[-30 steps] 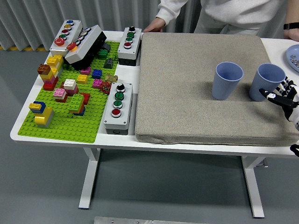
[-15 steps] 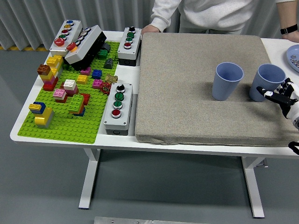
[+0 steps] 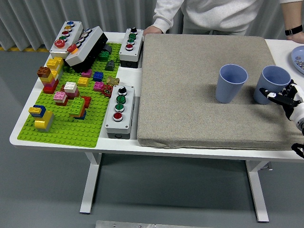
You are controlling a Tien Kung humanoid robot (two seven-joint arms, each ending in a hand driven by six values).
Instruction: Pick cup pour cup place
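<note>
on the left of the white table [image 3: 19, 137] a green brick plate [image 3: 66, 128] carries coloured bricks, with grey button boxes [image 3: 118, 110] beside it and a person's hand [image 3: 153, 30] resting at the far edge. a grey mat [image 3: 190, 61] covers the middle and right, and two blue cups stand upright on it, well apart: the left cup [image 3: 232, 82] alone, the right cup [image 3: 272, 83] near the mat's right edge. the right hand [image 3: 288, 99] sits against the right cup's near side, fingers loosely spread at its wall, not wrapped around it.

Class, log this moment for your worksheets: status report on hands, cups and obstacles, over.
Right hand open, beside right blue cup, no grasp yet. Left arm out of view. Left blue cup upright on grey mat. Nothing in the way.
</note>
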